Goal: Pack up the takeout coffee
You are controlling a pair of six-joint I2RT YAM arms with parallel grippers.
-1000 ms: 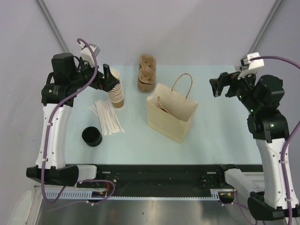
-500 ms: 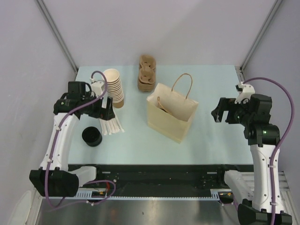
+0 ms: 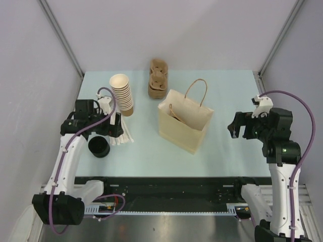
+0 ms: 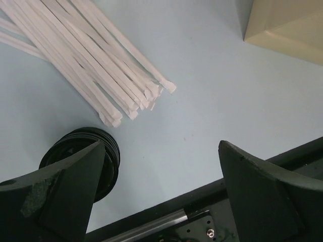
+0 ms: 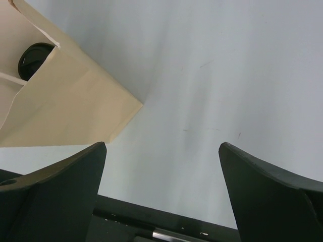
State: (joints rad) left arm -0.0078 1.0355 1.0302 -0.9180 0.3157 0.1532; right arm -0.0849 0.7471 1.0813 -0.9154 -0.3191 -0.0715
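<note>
The brown paper bag (image 3: 184, 126) stands open at the table's middle. Deep inside its mouth shows the round black lid of the takeout coffee (image 5: 34, 59); the cup body is hidden by the bag's wall (image 5: 65, 106). My left gripper (image 3: 113, 128) hangs open over the near ends of the straws, beside the pile of black lids, with nothing between its fingers (image 4: 161, 151). My right gripper (image 3: 237, 126) stands open and empty to the right of the bag, above bare table (image 5: 162, 146).
A tall stack of lidless cups (image 3: 122, 94) and brown cup carriers (image 3: 158, 79) stand at the back. White wrapped straws (image 4: 86, 55) lie fanned out at the left, with a pile of black lids (image 3: 99, 146) (image 4: 81, 156) in front. The bag's corner (image 4: 282, 22) shows at upper right.
The left gripper has drawn back from the cup stack toward the near edge, now over the straws and lids. The right arm has also pulled back and lowered. Both stayed open.
</note>
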